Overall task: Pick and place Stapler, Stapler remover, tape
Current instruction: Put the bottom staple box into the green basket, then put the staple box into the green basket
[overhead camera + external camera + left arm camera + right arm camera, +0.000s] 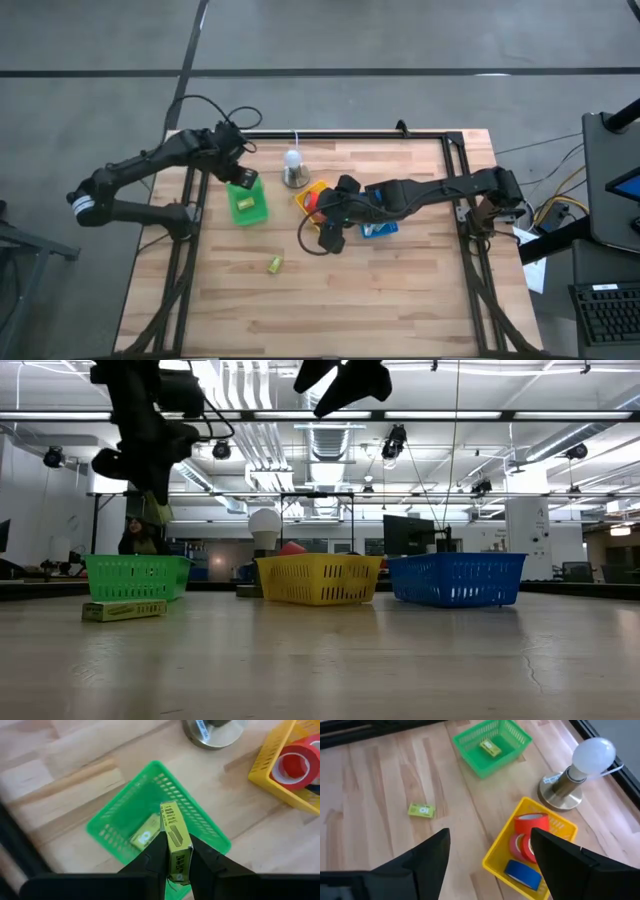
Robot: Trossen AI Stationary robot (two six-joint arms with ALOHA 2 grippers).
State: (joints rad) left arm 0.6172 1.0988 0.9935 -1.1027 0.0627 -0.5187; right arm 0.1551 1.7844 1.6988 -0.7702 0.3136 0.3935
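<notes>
My left gripper (175, 845) is shut on a small yellow-green box (175, 832), held above the green basket (125, 805), where a like box (145, 837) lies on the floor. In the high view this gripper (243, 180) hangs over the green basket (248, 203). My right gripper (490, 837) is open and empty, high over the yellow basket (496, 854). That basket holds red tape rolls (530, 825) and a blue tape roll (522, 872). A third yellow-green box (421, 810) lies flat on the table. My left gripper pinches the small yellow-green box by its upper part between the two fingers (154, 854), one on each broad side. The fingers come from above, pointing down. The box is lifted clear and sticks out past the fingertips above the green basket.
A lamp with a white bulb (293, 160) on a metal base stands behind the baskets. A blue basket (380, 228) sits under my right arm, right of the yellow basket (308, 195). The loose box (274, 264) lies near of the baskets, with bare wood around it.
</notes>
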